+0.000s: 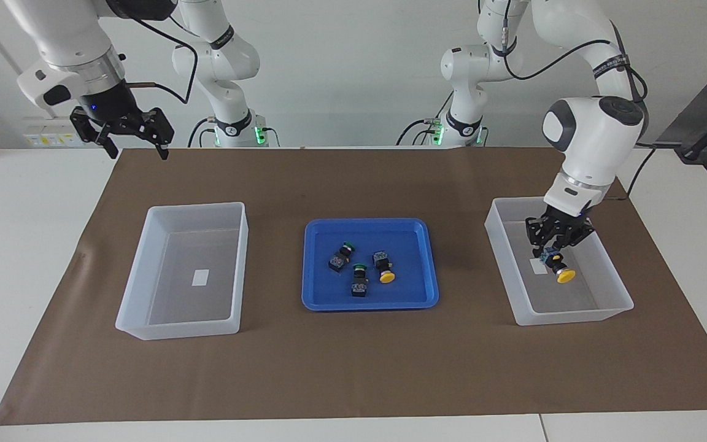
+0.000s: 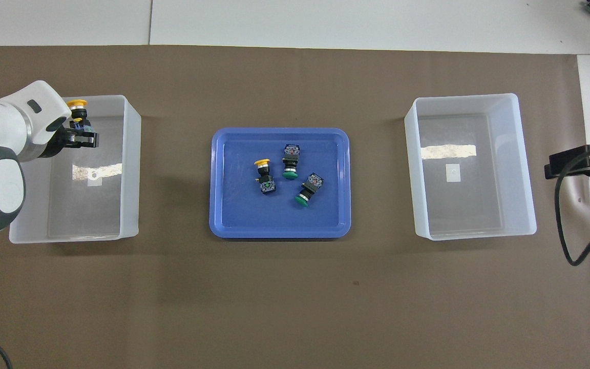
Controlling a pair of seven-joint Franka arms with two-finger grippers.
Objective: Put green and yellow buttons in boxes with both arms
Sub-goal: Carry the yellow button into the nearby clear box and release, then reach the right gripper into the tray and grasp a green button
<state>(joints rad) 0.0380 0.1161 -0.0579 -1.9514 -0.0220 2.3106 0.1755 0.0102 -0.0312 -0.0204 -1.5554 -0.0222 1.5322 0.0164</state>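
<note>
My left gripper is up over the box at the left arm's end of the table, shut on the body of a yellow button. It also shows in the overhead view with the yellow button over that box. Two green buttons and one yellow button lie in the blue tray. The other box holds nothing. My right gripper waits open and raised over the mat's edge.
The blue tray sits mid-table between the two boxes on a brown mat. The empty box stands at the right arm's end. The right gripper shows beside it at the mat's edge.
</note>
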